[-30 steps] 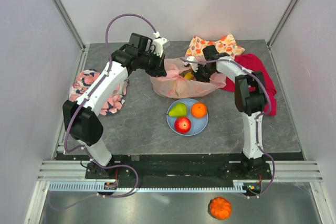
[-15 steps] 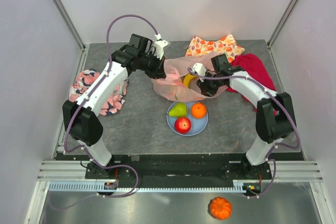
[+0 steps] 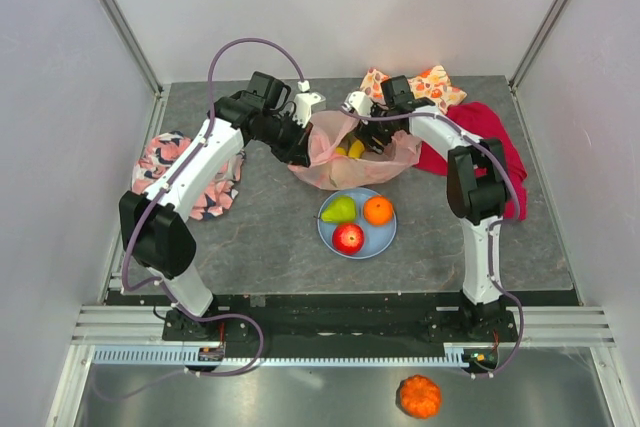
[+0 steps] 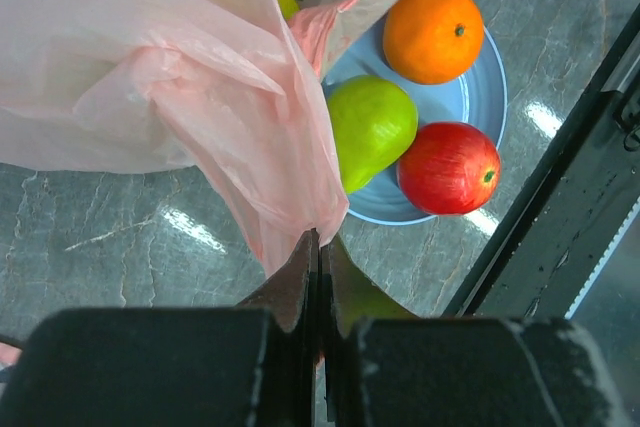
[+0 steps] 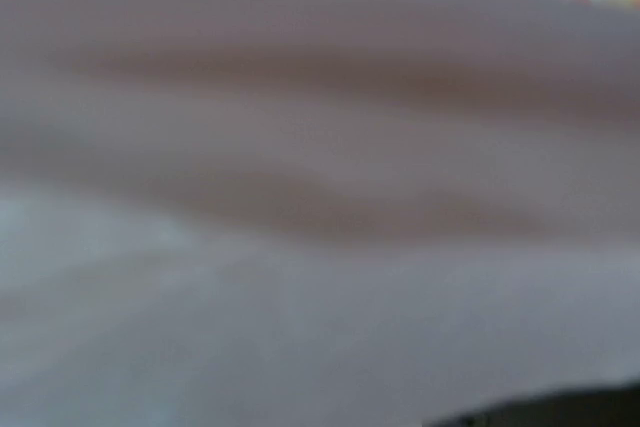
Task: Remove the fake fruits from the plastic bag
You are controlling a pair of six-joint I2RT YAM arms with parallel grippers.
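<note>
- Swung back from the near right side of the plastic bag (image 3: 330,165), the right claw (image 3: 366,133) now reaches down inside the bag, beside the yellow fruit. Its own view is a pink blur, so I cannot tell whether its fingers are apart.
- The bag lies mid-counter toward the far edge, with a yellow fruit (image 3: 351,150) inside.
- The left claw (image 4: 318,247) is pinched together on the bag's edge.
- Just near of the bag, the pear (image 3: 339,209), orange (image 3: 378,210) and red apple (image 3: 348,238) sit on the blue plate (image 3: 379,238).
</note>
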